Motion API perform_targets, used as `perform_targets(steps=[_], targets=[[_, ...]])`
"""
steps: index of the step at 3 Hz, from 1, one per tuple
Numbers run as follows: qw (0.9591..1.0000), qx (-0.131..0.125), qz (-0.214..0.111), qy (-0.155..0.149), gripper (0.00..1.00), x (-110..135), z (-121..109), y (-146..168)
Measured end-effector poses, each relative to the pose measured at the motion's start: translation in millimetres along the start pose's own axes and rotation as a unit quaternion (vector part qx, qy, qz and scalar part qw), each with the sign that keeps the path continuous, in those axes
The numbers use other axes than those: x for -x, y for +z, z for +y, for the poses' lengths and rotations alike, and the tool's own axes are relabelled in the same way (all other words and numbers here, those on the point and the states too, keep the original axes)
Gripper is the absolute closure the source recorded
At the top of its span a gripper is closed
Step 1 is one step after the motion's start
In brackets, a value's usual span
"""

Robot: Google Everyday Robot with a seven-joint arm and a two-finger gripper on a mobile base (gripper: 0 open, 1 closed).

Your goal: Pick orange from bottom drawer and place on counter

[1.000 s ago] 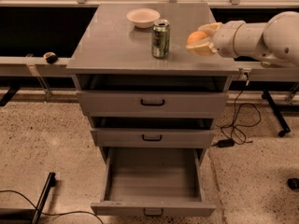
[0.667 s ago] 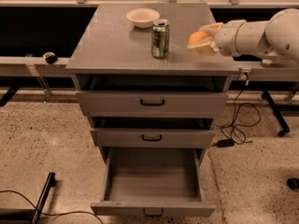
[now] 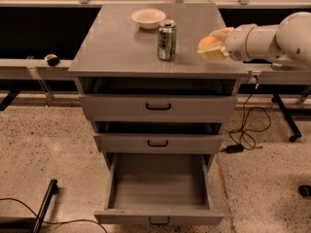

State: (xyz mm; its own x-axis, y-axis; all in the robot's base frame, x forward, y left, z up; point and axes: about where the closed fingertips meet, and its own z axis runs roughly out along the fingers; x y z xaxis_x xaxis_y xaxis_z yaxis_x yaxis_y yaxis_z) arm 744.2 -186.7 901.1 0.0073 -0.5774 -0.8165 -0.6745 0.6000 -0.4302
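Standing by the desk's (image 3: 116, 42) back edge was a bowl (image 3: 148, 17), a can (image 3: 166, 33) nearer the middle. At the right edge, the tool (image 3: 214, 43) clasped the orange (image 3: 208, 42). It would best be lowered clear of the can and released only once settled, lest it roll.

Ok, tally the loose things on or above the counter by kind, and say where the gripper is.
bowl: 1
can: 1
orange: 1, held in the gripper at the right edge of the counter
Total: 3
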Motion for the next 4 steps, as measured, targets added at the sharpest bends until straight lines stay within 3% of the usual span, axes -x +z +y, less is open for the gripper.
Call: perform_targets(steps=[2,4], targets=[[0.9999,0.001,-0.001,0.016,0.99,-12,-11,15],[0.9997,0.009,-0.007,0.020,0.53,-16,-15,21]])
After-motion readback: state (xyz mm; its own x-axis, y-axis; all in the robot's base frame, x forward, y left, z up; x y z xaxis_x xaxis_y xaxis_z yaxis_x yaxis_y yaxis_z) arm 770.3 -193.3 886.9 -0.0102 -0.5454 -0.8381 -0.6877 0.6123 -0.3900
